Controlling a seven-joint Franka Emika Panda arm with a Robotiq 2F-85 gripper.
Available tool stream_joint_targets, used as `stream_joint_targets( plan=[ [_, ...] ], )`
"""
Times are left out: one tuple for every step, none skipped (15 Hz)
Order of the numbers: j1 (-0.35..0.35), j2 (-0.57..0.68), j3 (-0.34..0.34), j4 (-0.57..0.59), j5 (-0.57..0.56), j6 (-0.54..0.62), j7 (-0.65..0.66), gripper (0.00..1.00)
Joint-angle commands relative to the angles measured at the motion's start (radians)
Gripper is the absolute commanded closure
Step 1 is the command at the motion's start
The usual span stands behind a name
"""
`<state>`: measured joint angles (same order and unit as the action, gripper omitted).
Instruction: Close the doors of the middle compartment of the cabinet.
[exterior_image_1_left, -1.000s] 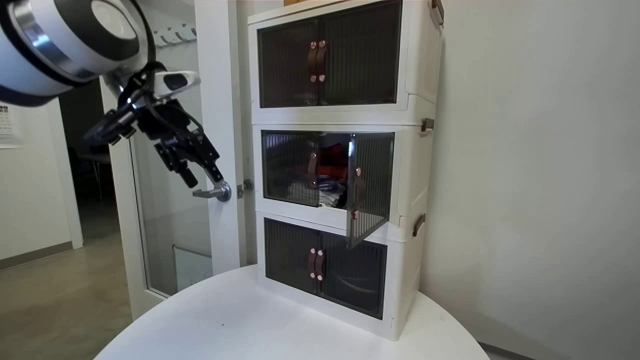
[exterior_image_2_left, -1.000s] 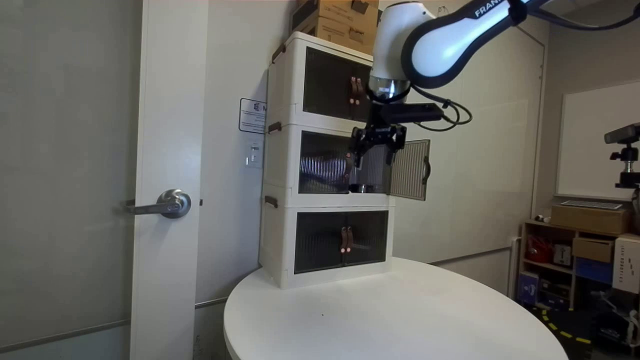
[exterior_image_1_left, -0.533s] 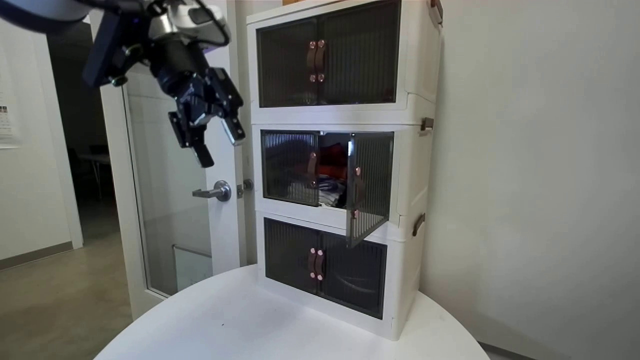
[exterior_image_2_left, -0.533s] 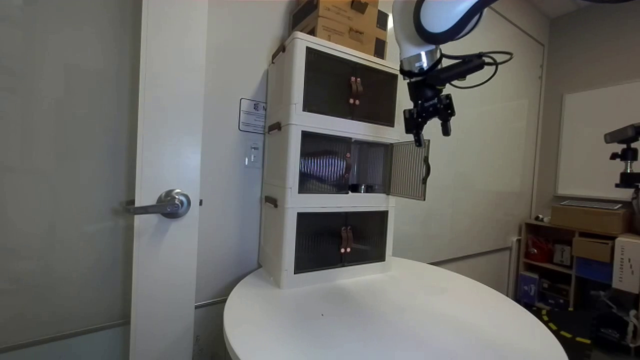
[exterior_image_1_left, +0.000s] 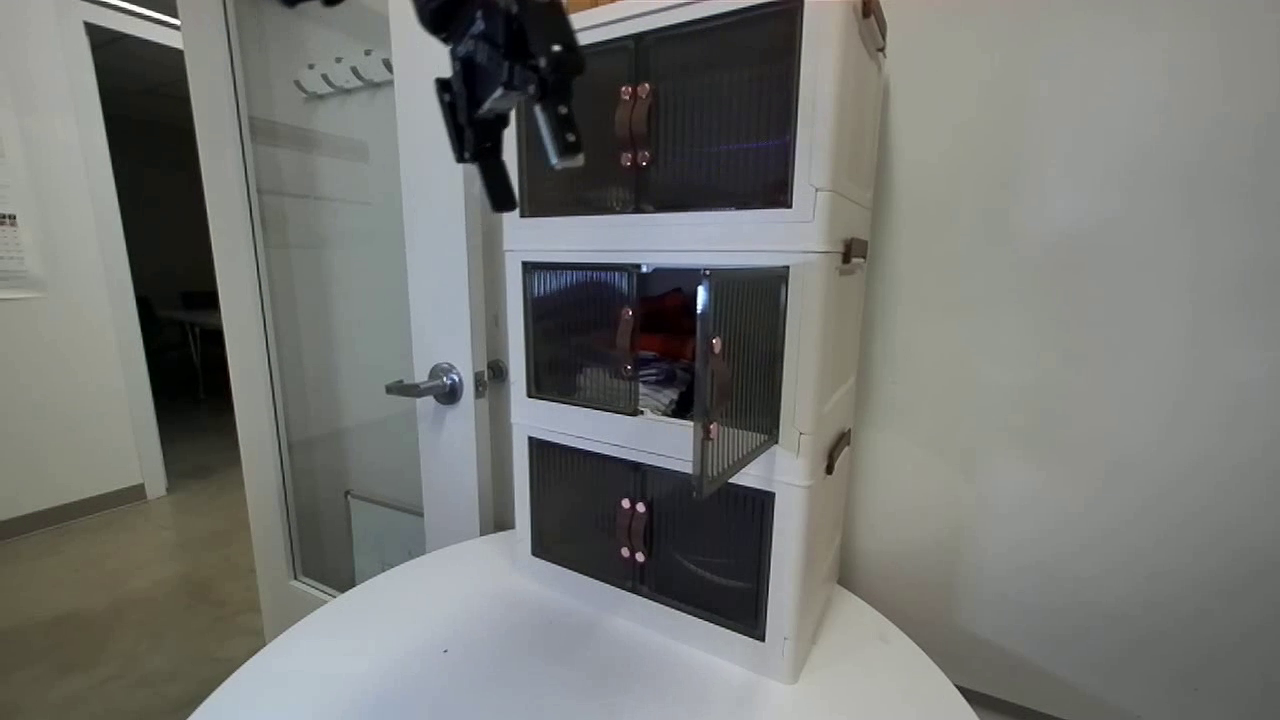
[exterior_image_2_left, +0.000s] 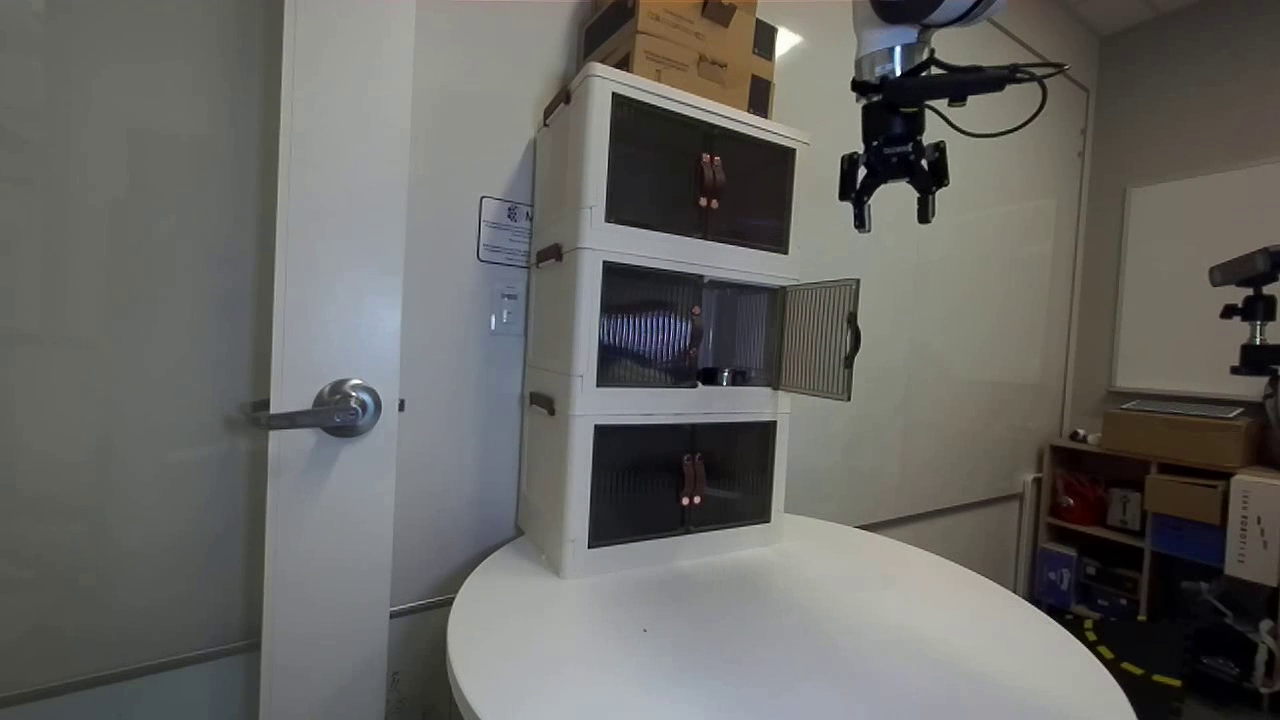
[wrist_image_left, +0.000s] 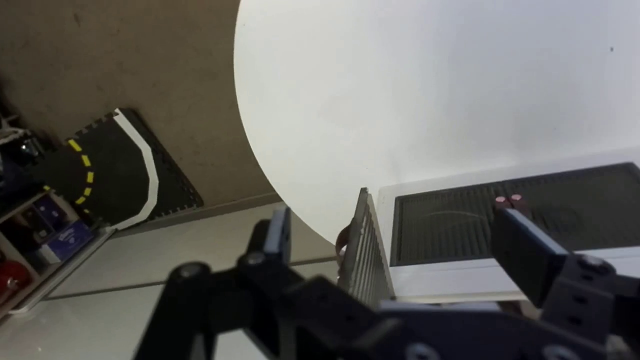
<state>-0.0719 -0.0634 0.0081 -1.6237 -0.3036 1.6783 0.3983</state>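
Evidently, the open door (exterior_image_2_left: 818, 342) of the middle compartment (exterior_image_2_left: 735, 400) is standing well out from the front of the cabinet (exterior_image_2_left: 552, 470), while the other door (exterior_image_2_left: 645, 330) is looking shut, lying about flush with that front. The gripper (exterior_image_2_left: 894, 218) is hanging out in front of the cabinet, higher than the open door and apart from it; its fingers (wrist_image_left: 530, 260) are standing wide apart and are holding nothing.

Judging by its looks, the open door is promising to be easy work: thin, ribbed and see-through, probably plastic, light to swing and stiff enough to be moving as one piece. Its hard face may be offering little grip, so a push is seeming wiser than a pinch. The best spot is probably lying on the outer face, close to the free edge beside the handle (exterior_image_1_left: 720, 385), where the least force should be turning it in towards the cabinet (the handle, looking like a soft strap, is hardly giving anything firm to shove). Pressing too hard could be risking a crack or a rocking cabinet.
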Motion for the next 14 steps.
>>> stream_joint_targets(
  plan=[
    [-0.043, 0.048, -0.074, 0.081, 0.074, 0.05, 0.05, 0.0],
    [-0.052, 0.058, -0.089, 0.086, 0.081, 0.073, 0.072, 0.0],
    [-0.067, 0.069, -0.109, 0.094, 0.093, 0.099, 0.085, 0.0],
    [-0.074, 0.076, -0.121, 0.094, 0.106, 0.126, 0.107, 0.0],
    [-0.088, 0.09, -0.139, 0.101, 0.139, 0.156, 0.129, 0.0],
    [-0.092, 0.102, -0.146, 0.103, 0.151, 0.184, 0.156, 0.0],
    [-0.1, 0.123, -0.158, 0.118, 0.172, 0.188, 0.154, 0.0],
    [-0.101, 0.139, -0.163, 0.123, 0.179, 0.198, 0.166, 0.0],
    [-0.105, 0.156, -0.171, 0.134, 0.182, 0.194, 0.171, 0.0],
    [-0.106, 0.17, -0.176, 0.138, 0.187, 0.2, 0.185, 0.0],
    [-0.109, 0.187, -0.182, 0.147, 0.193, 0.193, 0.19, 0.01],
    [-0.108, 0.2, -0.185, 0.15, 0.194, 0.194, 0.2, 0.15],
    [-0.109, 0.211, -0.189, 0.148, 0.192, 0.198, 0.203, 0.26],
    [-0.107, 0.22, -0.192, 0.149, 0.19, 0.201, 0.216, 0.32]
  ],
)
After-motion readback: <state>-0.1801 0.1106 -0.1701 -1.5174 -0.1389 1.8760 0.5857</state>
